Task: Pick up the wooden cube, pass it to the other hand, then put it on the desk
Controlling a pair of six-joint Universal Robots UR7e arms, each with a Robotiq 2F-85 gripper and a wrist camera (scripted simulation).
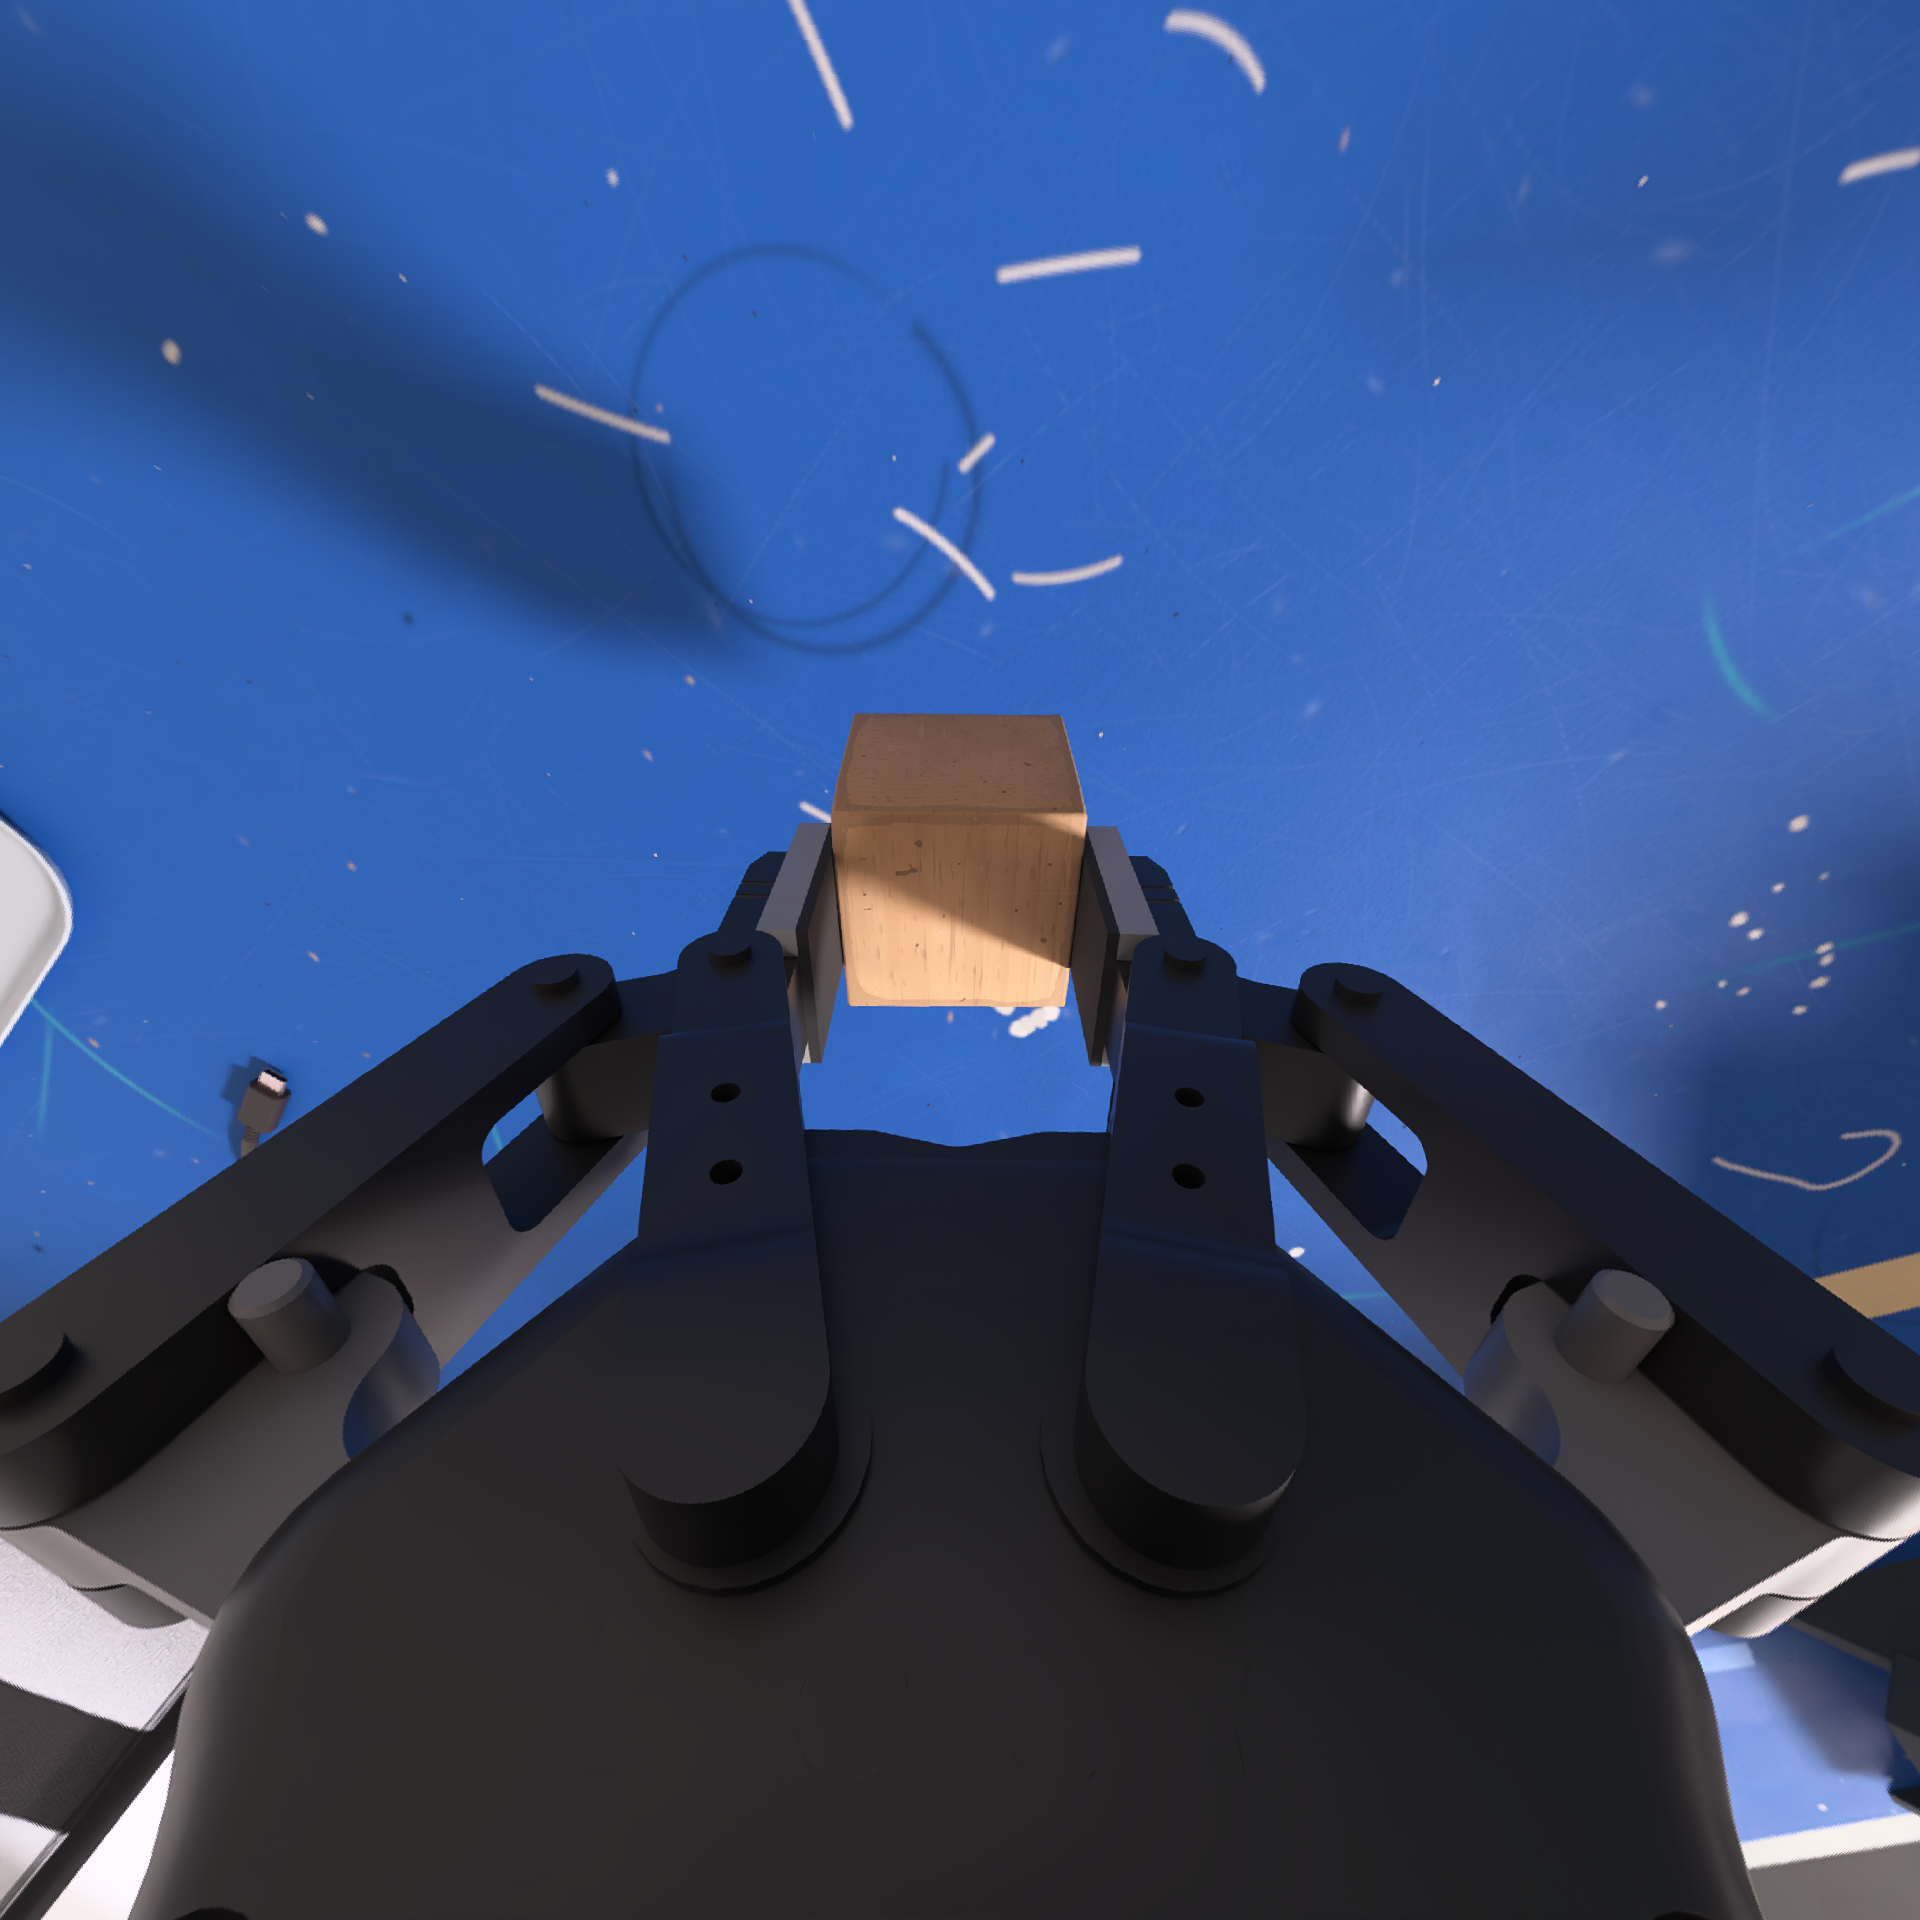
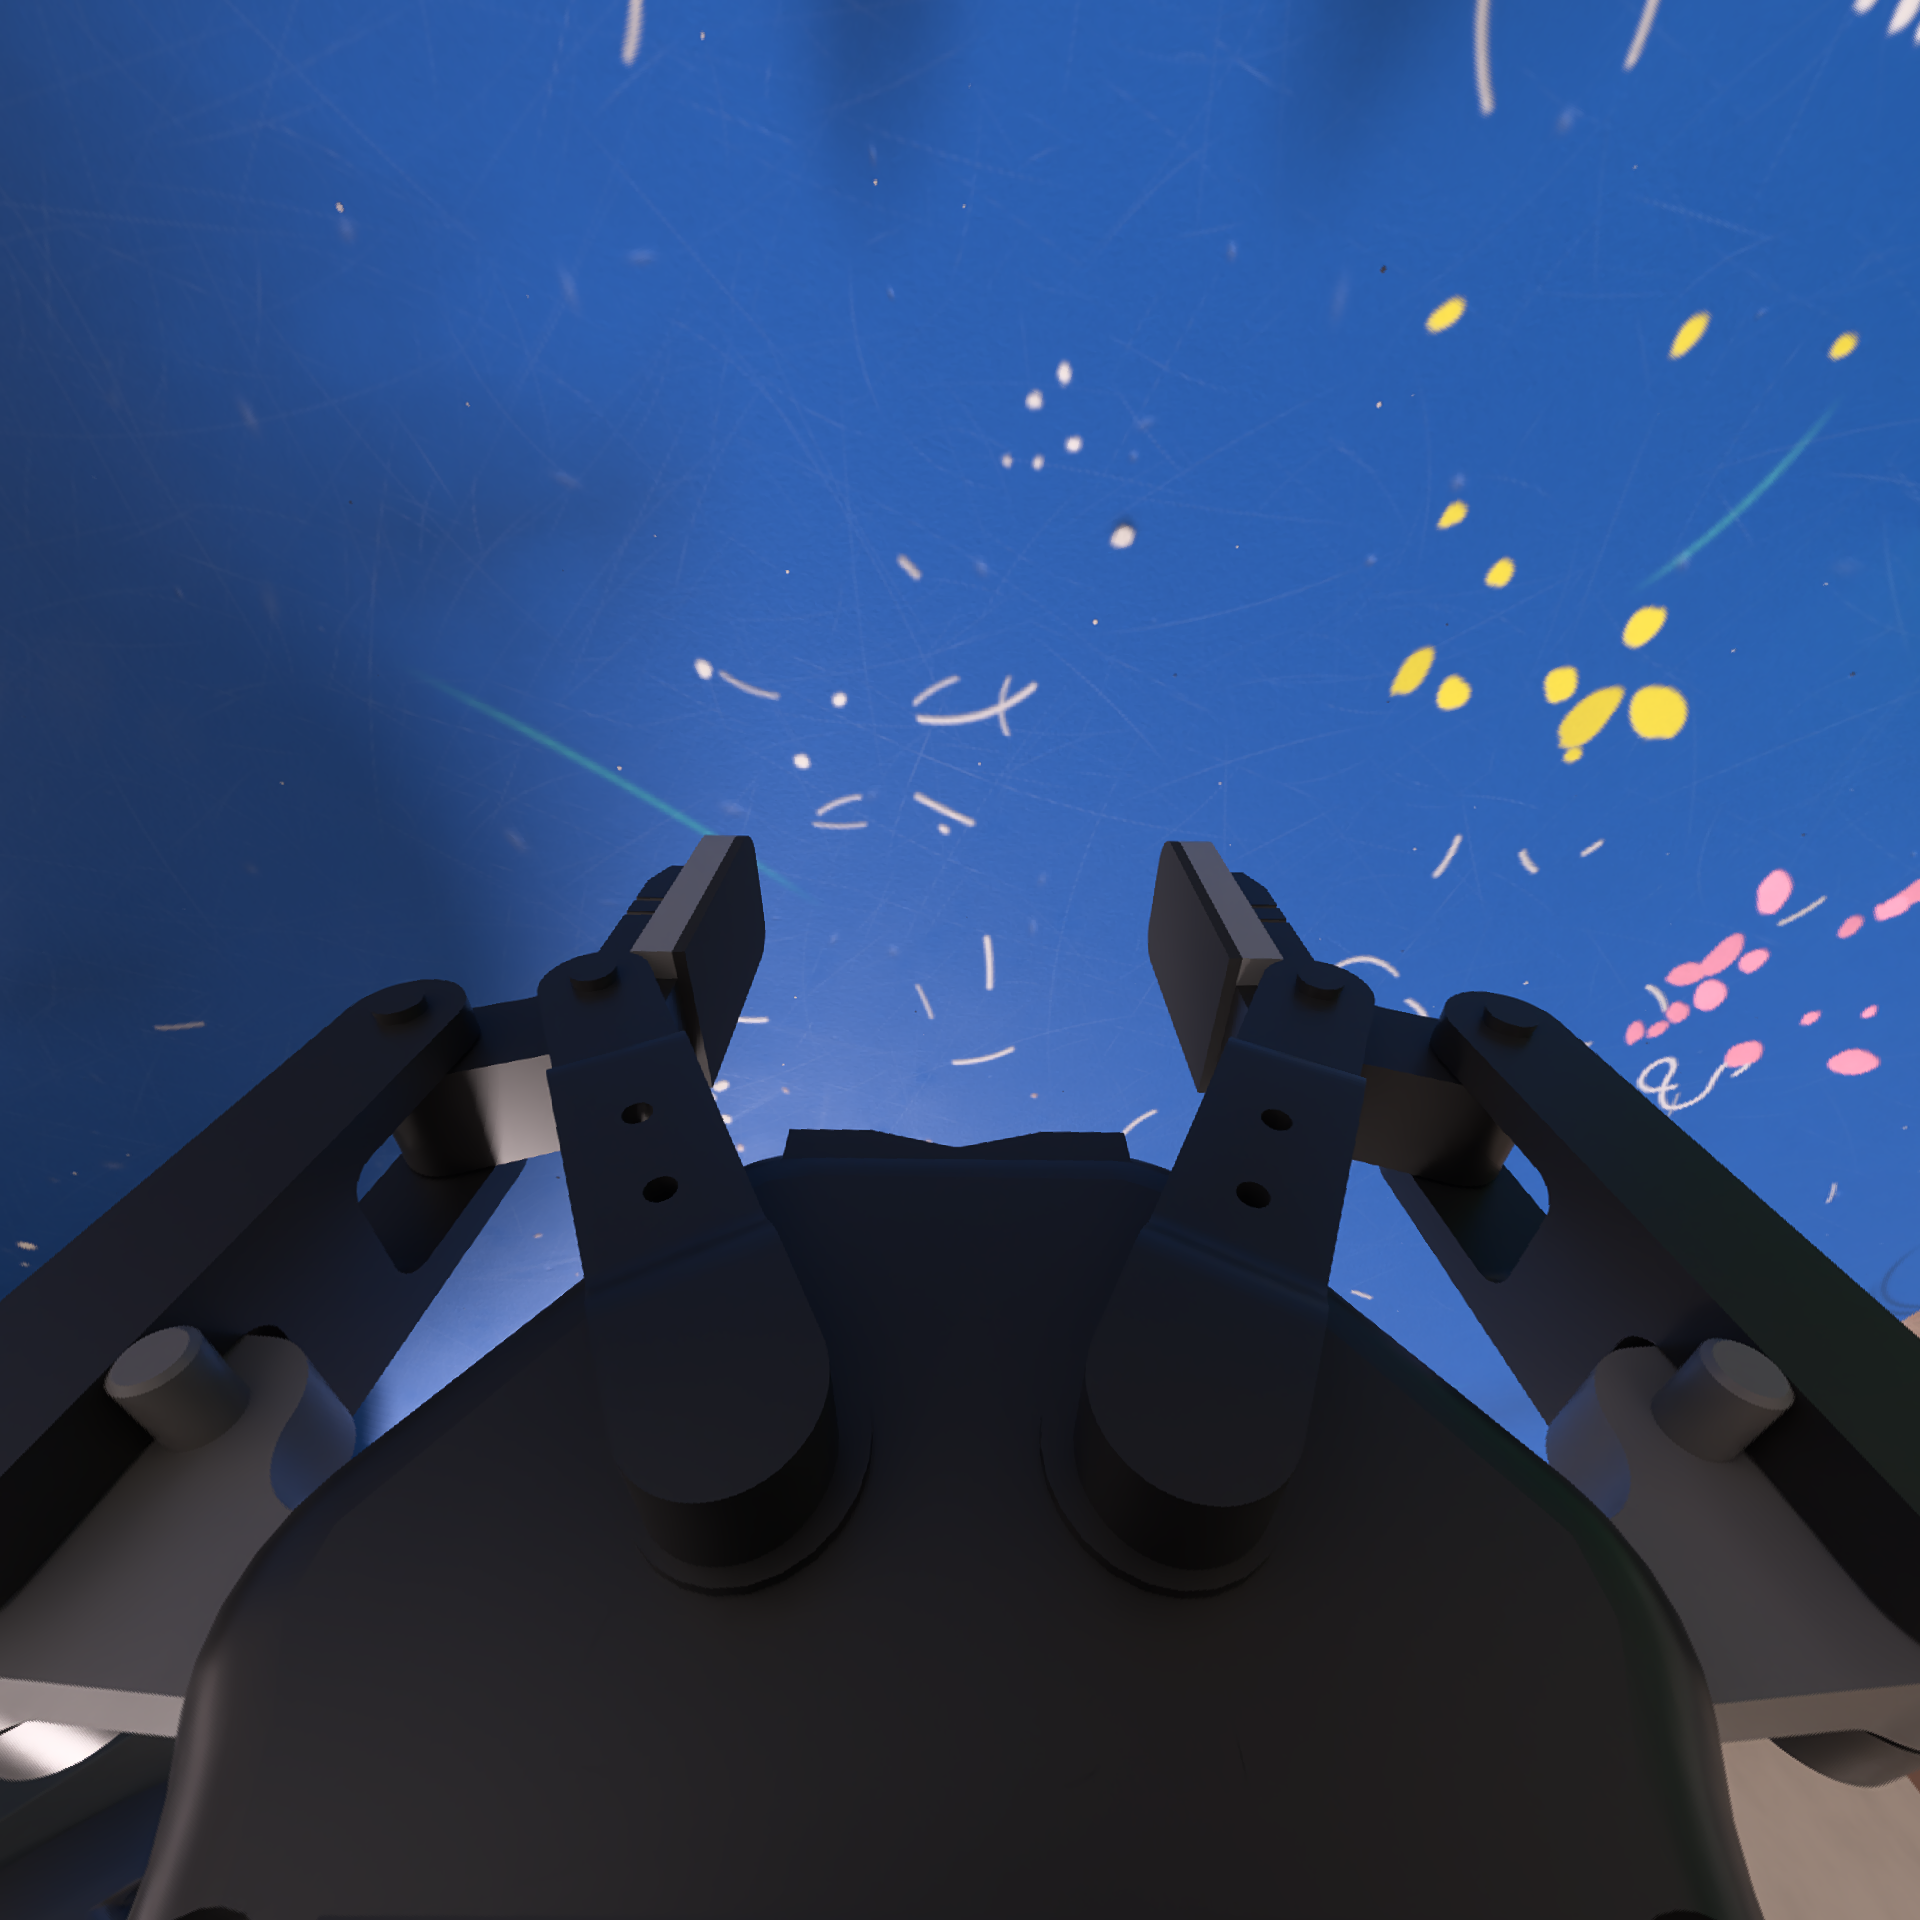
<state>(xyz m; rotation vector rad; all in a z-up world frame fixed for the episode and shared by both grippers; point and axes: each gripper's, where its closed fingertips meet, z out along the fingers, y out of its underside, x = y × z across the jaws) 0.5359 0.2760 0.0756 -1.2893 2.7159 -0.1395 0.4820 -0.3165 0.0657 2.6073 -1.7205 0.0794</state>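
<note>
The wooden cube (image 1: 958, 873) is a light tan block held between the two pads of my left gripper (image 1: 958, 904), which is shut on it, one pad on each side face. The cube hangs above the blue desk surface (image 1: 1351, 520). My right gripper (image 2: 956, 935) is open and empty, its pads wide apart over the blue desk surface (image 2: 727, 416). The cube does not show in the right wrist view. Neither view shows the other gripper.
In the left wrist view a white rounded object (image 1: 31, 914) lies at the left edge and a small dark cable plug (image 1: 260, 1103) lies on the desk near it. The desk carries paint marks: white strokes, yellow spots (image 2: 1621, 696) and pink spots (image 2: 1714, 977).
</note>
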